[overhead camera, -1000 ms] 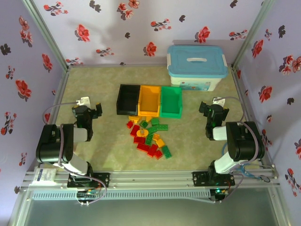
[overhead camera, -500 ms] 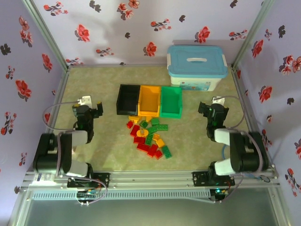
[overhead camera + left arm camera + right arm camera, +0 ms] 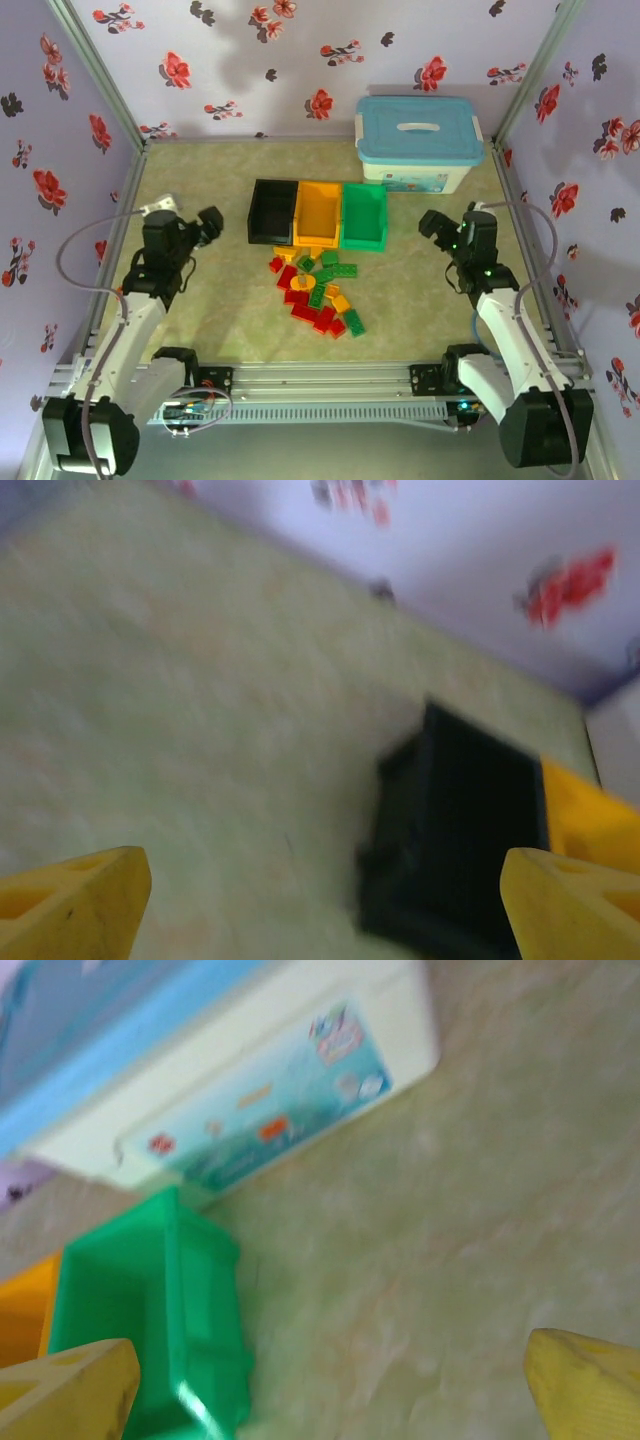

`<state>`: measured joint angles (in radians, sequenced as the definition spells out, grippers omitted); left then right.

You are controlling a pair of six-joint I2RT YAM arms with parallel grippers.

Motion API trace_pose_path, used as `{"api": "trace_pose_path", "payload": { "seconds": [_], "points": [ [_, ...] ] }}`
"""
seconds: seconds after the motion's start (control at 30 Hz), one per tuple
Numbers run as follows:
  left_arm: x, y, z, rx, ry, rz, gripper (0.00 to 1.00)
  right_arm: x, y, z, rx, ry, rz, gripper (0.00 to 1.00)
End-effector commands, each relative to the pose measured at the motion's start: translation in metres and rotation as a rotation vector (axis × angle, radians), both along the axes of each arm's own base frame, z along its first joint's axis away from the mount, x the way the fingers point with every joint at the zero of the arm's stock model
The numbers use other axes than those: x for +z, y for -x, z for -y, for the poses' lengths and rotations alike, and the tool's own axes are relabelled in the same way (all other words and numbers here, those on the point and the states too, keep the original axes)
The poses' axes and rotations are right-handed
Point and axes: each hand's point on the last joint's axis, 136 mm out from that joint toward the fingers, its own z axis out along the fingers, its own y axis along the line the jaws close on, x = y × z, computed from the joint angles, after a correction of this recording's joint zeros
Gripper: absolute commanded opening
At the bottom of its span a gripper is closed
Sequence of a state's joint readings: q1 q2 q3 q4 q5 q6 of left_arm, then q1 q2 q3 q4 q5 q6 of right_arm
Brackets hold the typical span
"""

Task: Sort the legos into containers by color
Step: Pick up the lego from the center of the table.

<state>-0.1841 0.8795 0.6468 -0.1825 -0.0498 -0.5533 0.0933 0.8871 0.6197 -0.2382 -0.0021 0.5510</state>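
Both arms have risen, elbows swung back; bins and bricks sit as before.

Top view: left gripper hangs over the bare mottled beige table, left of the black bin, jaws apart, nothing in them. Right gripper is just right of the green bin, jaws spread, nothing in them. Three boxy, glossy plastic bins stand touching in a row, the orange bin in the middle. The legos are small studded bricks in red, orange-yellow and green, lying in a loose heap on the table just in front of the bins, none visibly inside one. White tub with a pale-blue handled lid stands behind the green bin.

Left wrist view, blurred: two yellow wedge-shaped fingers wide apart, bare table between them; black bin ahead to the right, orange bin beside it.

Right wrist view, blurred: yellow fingers wide apart over bare table; green bin at left, the stickered white tub behind it.
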Motion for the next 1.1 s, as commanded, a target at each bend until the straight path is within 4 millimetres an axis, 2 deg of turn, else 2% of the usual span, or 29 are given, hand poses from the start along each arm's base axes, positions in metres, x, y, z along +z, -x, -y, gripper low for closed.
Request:
{"api": "trace_pose_path", "payload": {
  "seconds": [0.0,0.13,0.27,0.47,0.6,0.7,0.8,0.93,1.07],
  "points": [
    [-0.026,0.035,0.033,-0.097,0.053,-0.157,0.94,0.006,0.024,-0.021,0.093,-0.024,-0.068,0.99],
    [-0.039,0.055,0.057,-0.165,-0.009,-0.214,0.95,0.009,0.035,-0.024,0.121,0.012,-0.115,0.99],
    [-0.062,0.072,0.074,-0.218,-0.060,-0.273,0.94,-0.003,0.040,-0.017,0.052,-0.030,-0.155,0.99],
    [-0.086,0.091,0.099,-0.288,-0.104,-0.358,0.91,-0.017,0.035,-0.049,0.217,-0.110,-0.175,0.99],
    [-0.103,0.098,0.108,-0.308,-0.120,-0.394,0.87,-0.030,0.032,-0.071,0.325,-0.166,-0.229,0.99],
    [-0.113,0.097,0.115,-0.313,-0.130,-0.410,0.83,-0.035,0.028,-0.083,0.384,-0.176,-0.246,0.94],
    [-0.114,0.088,0.123,-0.308,-0.132,-0.414,0.79,-0.040,0.025,-0.083,0.399,-0.137,-0.269,0.90],
    [-0.114,0.069,0.137,-0.324,-0.175,-0.423,0.74,-0.041,0.021,-0.087,0.416,-0.149,-0.258,0.88],
    [-0.120,0.052,0.143,-0.330,-0.245,-0.476,0.69,-0.046,0.020,-0.088,0.416,-0.152,-0.269,0.85]
  ]
}}
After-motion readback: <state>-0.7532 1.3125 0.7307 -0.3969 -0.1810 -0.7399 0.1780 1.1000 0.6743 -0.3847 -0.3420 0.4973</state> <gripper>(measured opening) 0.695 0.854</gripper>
